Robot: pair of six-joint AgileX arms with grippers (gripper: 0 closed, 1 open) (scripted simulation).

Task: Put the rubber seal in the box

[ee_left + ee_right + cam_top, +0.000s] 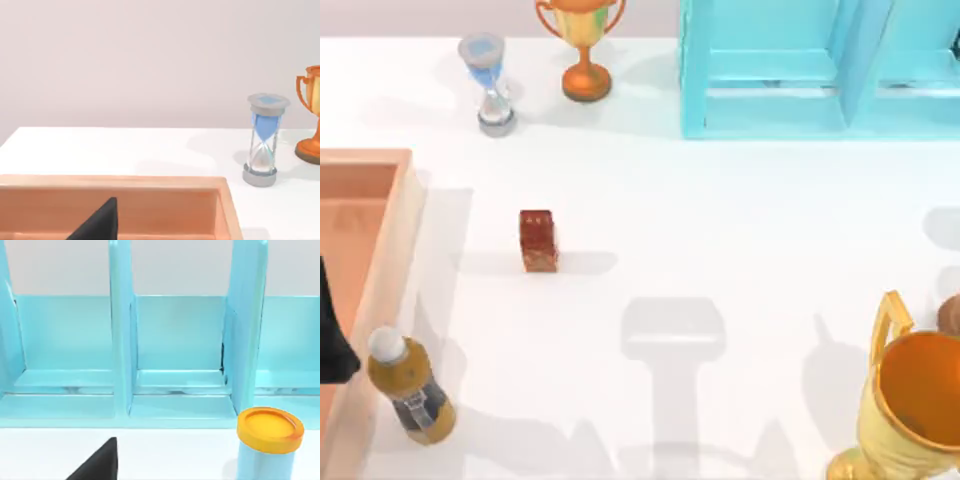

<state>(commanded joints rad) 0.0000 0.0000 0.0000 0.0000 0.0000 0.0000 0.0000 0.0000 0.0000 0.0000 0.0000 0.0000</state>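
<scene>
- The left gripper (332,335) is sitting at the table's left edge, over the box (398,225); only a dark sliver of it is showing, so whether its fingers are spread or pressed together I cannot tell.
- The right gripper (97,462) is facing the turquoise shelf unit (122,340); its state I cannot tell either.
- The rubber seal (537,240) is standing upright on the white table (720,220), right of the box and apart from it, nothing touching it.
- The amber bottle (410,385) is standing just beside the box's rim, nearer the front.
- Judging by its look, the seal is proving light, slightly yielding and grippy; pinching its flat opposite sides at mid-height seems safest.
</scene>
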